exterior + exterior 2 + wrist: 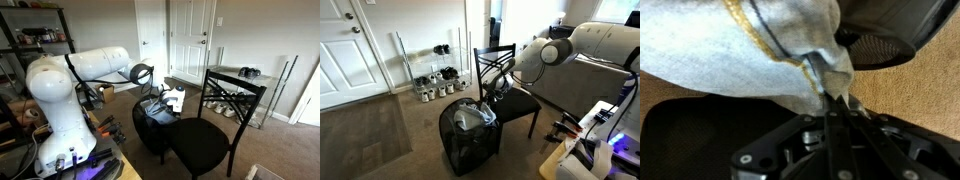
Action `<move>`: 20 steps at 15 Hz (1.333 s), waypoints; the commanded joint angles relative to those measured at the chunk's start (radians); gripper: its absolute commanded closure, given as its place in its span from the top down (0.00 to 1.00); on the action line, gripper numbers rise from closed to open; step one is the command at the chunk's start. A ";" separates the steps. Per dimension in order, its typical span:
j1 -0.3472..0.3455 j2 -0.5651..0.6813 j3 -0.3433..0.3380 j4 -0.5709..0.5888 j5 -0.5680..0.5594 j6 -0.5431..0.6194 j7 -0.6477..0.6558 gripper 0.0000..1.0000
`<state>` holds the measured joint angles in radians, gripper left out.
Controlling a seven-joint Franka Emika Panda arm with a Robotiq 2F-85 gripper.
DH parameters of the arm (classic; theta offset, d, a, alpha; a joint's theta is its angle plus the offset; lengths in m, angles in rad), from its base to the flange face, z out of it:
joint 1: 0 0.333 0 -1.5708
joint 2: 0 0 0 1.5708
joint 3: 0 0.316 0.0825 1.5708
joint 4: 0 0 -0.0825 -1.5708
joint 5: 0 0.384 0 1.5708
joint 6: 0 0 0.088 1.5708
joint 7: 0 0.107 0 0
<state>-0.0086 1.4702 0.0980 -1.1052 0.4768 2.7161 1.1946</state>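
Note:
In the wrist view my gripper (827,92) is shut, its two dark fingers pinching a fold of a pale grey cloth (740,50) with a yellow seam. In both exterior views the gripper (167,98) (492,91) hangs just above a black mesh basket (150,128) (470,148) on the carpet. The cloth (176,98) (472,117) bunches at the basket's top. A black chair (200,142) (515,98) stands right beside the basket. How much of the cloth is still inside the basket is hidden.
A shoe rack with several shoes (433,86) (232,100) stands by the wall. There are white doors (190,35) (345,45), a sofa (585,75) behind the arm, and cluttered shelves (35,40). Brown carpet (910,95) lies around the basket.

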 commanded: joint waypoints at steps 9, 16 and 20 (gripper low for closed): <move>-0.190 -0.193 0.325 -0.396 0.017 0.575 -0.312 0.00; -0.297 -0.244 0.536 -0.601 -0.247 0.762 -0.470 0.00; -0.312 -0.285 0.569 -0.705 -0.318 0.745 -0.533 0.00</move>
<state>-0.2759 1.2459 0.6299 -1.6795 0.1925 3.4621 0.7330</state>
